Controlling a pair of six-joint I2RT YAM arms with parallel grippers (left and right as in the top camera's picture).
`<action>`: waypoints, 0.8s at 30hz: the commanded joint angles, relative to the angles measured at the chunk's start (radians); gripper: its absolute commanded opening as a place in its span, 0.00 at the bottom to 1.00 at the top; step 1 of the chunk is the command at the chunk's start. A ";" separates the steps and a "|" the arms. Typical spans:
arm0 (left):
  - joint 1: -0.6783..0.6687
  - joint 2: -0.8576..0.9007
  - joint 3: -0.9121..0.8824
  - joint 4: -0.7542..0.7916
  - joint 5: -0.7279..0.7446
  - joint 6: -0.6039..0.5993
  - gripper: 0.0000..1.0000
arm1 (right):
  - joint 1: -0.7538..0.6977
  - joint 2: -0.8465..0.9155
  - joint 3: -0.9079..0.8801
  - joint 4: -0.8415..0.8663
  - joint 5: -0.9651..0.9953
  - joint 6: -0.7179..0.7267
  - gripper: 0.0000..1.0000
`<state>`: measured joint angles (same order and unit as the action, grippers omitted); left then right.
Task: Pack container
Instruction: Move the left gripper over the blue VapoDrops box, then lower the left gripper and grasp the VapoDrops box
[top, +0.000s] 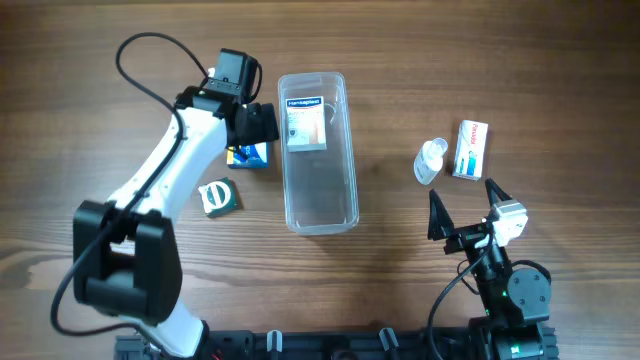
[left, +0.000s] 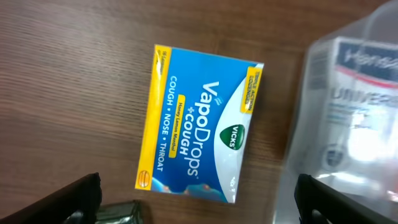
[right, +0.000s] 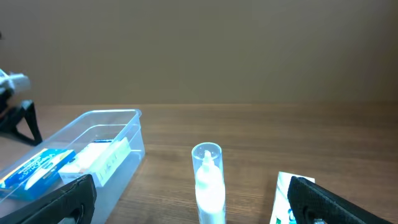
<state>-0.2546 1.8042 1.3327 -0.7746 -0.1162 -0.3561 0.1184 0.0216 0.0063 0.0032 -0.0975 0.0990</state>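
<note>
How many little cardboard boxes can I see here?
3. A white box lies inside the clear plastic tub; a blue and yellow cough-drop box sits just left of it; a white and red box lies right of it, beside a small clear bottle.

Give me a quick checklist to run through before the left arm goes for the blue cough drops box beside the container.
1. The left gripper is open: ok.
2. The blue VapoDrops box lies flat under it, narrower than the opening: ok.
3. Room for a finger between that box and the container wall: cannot tell, they sit very close.
4. Free space in the container: ok, only a white box at the far end.
5. The right gripper is open and well away from the container: ok.
</note>
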 joint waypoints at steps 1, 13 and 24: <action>0.005 0.068 0.000 0.020 0.020 0.074 1.00 | -0.004 0.003 -0.001 0.004 -0.016 -0.018 1.00; 0.018 0.113 0.000 0.079 0.018 0.196 1.00 | -0.004 0.003 -0.001 0.004 -0.016 -0.018 1.00; 0.018 0.130 -0.054 0.153 0.019 0.191 1.00 | -0.004 0.003 -0.001 0.004 -0.016 -0.019 1.00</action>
<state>-0.2436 1.9133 1.3037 -0.6384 -0.1059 -0.1833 0.1184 0.0216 0.0063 0.0032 -0.0975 0.0990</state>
